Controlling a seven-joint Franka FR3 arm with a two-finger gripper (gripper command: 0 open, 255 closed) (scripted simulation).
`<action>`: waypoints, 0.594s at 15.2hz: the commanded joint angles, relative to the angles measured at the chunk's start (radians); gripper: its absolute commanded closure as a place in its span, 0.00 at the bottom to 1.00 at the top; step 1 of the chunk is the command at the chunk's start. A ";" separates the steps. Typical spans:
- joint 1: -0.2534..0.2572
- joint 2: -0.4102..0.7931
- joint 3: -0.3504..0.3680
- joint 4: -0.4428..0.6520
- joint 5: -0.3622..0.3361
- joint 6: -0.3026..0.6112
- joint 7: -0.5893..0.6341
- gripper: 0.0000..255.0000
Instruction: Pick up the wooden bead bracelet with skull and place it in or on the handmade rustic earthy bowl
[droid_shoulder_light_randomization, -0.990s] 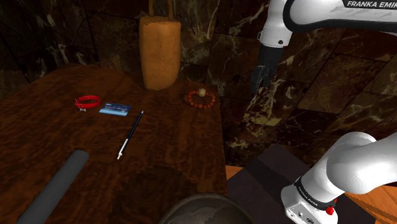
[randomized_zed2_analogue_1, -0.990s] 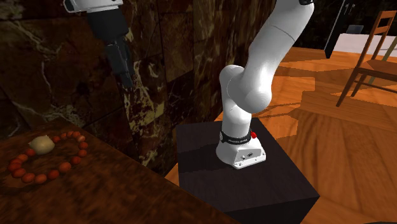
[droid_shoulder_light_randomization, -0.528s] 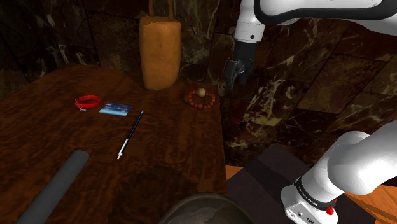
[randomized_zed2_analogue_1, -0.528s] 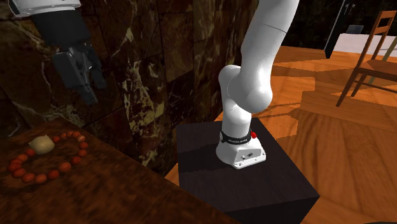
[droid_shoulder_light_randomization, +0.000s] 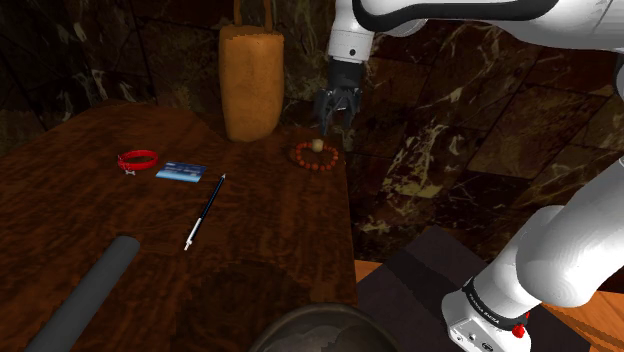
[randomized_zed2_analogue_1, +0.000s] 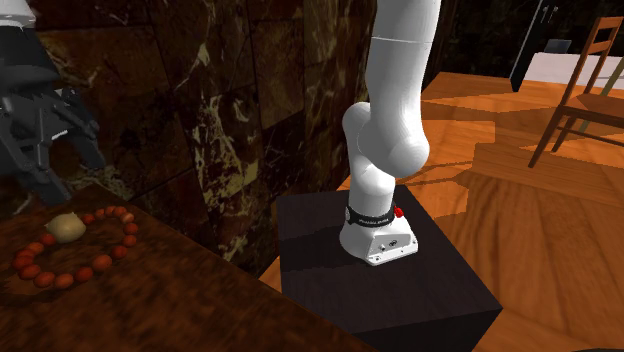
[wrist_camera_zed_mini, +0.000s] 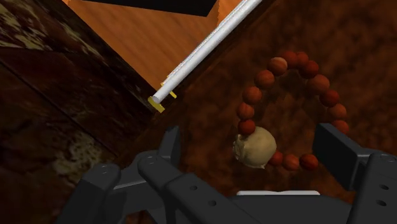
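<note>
- Your gripper hangs over the far corner of the table, fingers pointing down, just above the bracelet.
- The claw is released: both fingers stand wide apart and grip nothing.
- The bracelet lies flat on the table near its edge. It is a ring of reddish-brown beads with one pale skull.
- In the wrist view the gripper straddles the skull. The skull sits between the fingers and touches neither, and the rest of the bracelet curves out ahead of the claw.
- In the second exterior view the gripper is close above the bracelet, with a dark marbled wall behind.
- The bowl looks dark grey. It sits at the table's near end, cut by the shoulder view's bottom edge, well apart from the bracelet.
- On the shoulder view's left of the bowl and the bracelet you have a black pen, a blue card, a red band and a grey cylinder.
- A tall tan container stands near the bracelet, on the shoulder view's left of it.
- The stand is a dark box on an orange wood floor.
- A white rod with a yellow end shows past the table's edge; you cannot tell what it is.
</note>
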 joint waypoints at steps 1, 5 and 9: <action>0.004 0.008 0.004 -0.010 0.003 0.020 0.005 0.00; 0.007 0.002 0.008 -0.069 0.006 0.074 0.002 0.00; 0.008 0.001 0.010 -0.092 0.007 0.095 0.002 0.00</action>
